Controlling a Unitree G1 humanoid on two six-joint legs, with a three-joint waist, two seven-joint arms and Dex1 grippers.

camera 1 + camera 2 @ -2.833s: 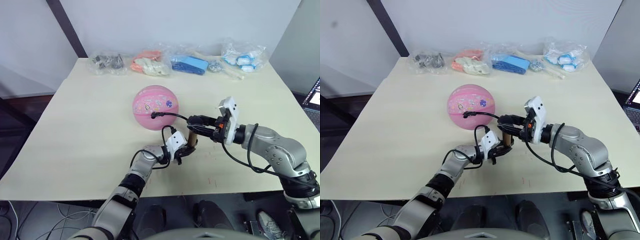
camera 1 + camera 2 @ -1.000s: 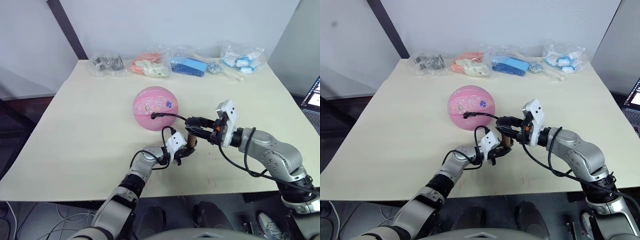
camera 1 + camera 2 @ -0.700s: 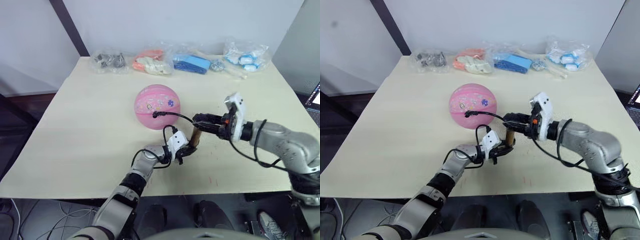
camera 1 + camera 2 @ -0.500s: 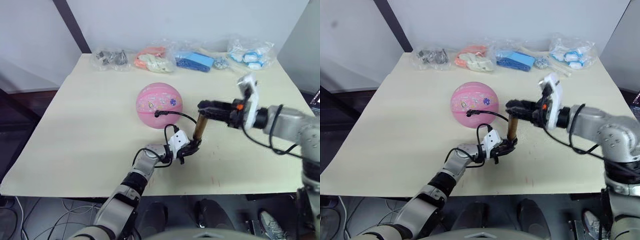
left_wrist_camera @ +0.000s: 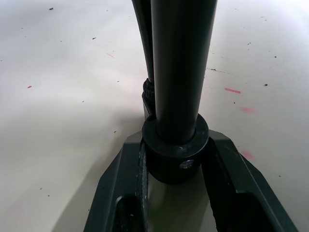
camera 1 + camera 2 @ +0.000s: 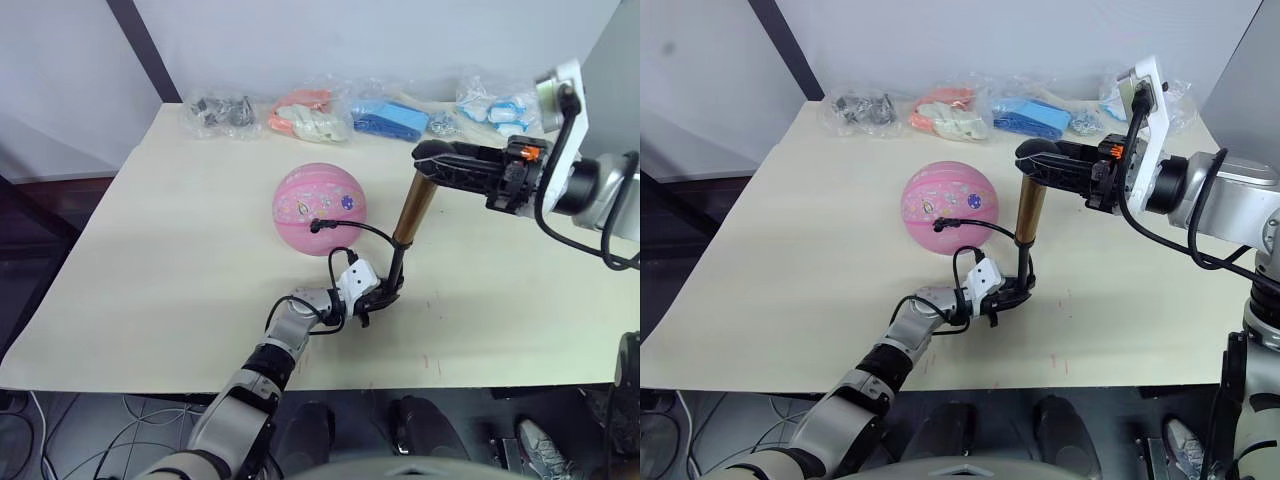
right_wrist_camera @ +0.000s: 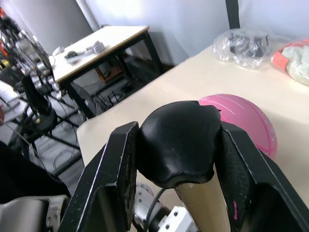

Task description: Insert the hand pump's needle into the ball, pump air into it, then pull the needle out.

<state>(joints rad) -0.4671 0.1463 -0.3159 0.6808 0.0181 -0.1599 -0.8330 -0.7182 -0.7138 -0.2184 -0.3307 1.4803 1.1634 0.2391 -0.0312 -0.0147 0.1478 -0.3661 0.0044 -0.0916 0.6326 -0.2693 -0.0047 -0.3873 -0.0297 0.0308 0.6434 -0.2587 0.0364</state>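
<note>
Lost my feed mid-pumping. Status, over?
Left gripper clamps hand pump base on table. Right gripper grips raised handle. Hose runs to ball. Nothing in the way.

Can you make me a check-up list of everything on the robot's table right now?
Surface: pale cream table, faint pink specks.
Job's things: pink rubber ball with cartoon prints; gold-brass hand pump stands extended; its thin black hose reaches the ball. Needle too small to see.
Clutter: four clear plastic bags of parts along the far edge.
Grippers: left gripper clamps the pump's black base; right gripper clamps its black top.
Cables: black wires along the right arm.
Surroundings: grey wall, another table beyond.
</note>
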